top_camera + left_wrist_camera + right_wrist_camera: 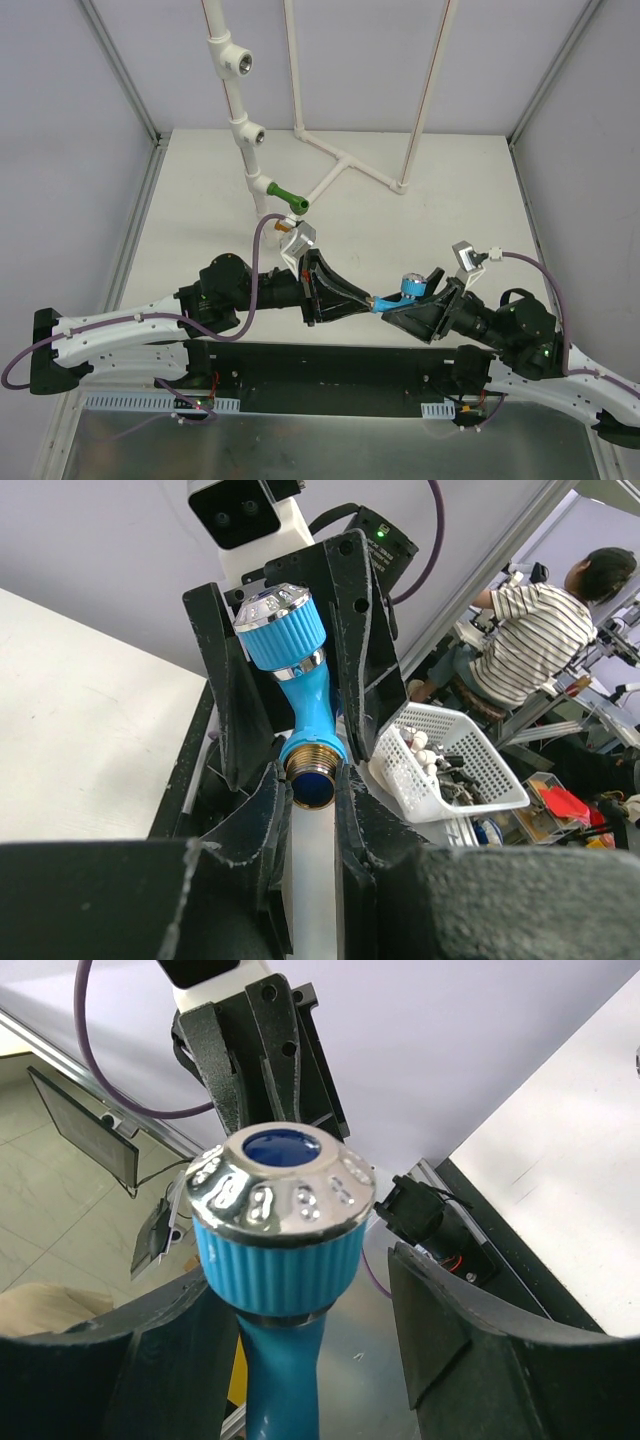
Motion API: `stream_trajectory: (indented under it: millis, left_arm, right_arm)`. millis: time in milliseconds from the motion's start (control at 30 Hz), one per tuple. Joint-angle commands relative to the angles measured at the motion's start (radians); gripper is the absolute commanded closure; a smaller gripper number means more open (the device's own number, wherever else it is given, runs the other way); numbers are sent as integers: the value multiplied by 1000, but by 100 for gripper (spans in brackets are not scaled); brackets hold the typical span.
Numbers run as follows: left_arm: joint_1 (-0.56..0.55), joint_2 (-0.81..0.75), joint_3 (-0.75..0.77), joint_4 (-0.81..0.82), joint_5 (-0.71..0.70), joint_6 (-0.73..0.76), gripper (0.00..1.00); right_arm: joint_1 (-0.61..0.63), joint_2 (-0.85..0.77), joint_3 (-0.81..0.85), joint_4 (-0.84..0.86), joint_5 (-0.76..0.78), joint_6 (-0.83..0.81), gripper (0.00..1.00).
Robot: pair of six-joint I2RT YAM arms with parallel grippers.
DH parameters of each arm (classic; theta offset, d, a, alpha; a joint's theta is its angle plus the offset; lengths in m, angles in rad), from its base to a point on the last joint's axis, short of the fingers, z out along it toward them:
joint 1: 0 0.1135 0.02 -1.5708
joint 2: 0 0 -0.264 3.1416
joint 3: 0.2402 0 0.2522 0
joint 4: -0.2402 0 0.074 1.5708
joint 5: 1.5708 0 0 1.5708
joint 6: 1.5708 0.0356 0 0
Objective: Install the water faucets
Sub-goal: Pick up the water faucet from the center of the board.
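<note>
left gripper (312,785) pinches the light blue faucet (300,695) by the threaded end, right gripper (300,1285) sits slack, jaws apart round the knob. I'd pull the right straight back, no twisting.

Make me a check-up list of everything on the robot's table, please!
Surface: white table, no spills seen.
Job's things: blue faucet held in the air between the arms; green faucet sits in the lowest tee of the white pipe stand; the two upper tees are empty; a small orange piece lies nearby, half hidden.
Clutter: nothing seen.
Grippers: left tool shut on the blue faucet's threaded end; right tool open around its knob.
Cables: purple cables loop along both arms.
Surroundings: pale walls; basket of small parts and a seated person beyond the rig.
</note>
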Motion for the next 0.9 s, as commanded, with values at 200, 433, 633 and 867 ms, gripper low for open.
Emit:
stream_trajectory:
  millis: [200,433,633,867]
  left_arm:
    - [2,-27,13,58,32,-7,100]
    - [3,-18,15,60,44,-8,100]
    - [3,-18,13,57,53,-13,100]
    - [3,-15,18,46,62,-16,100]
  right_arm:
    - [2,-44,43,-47,28,-39,30]
    - [4,-39,61,-52,31,-48,30]
    - [4,-44,69,-51,37,-55,31]
    - [4,-32,98,-60,29,-75,29]
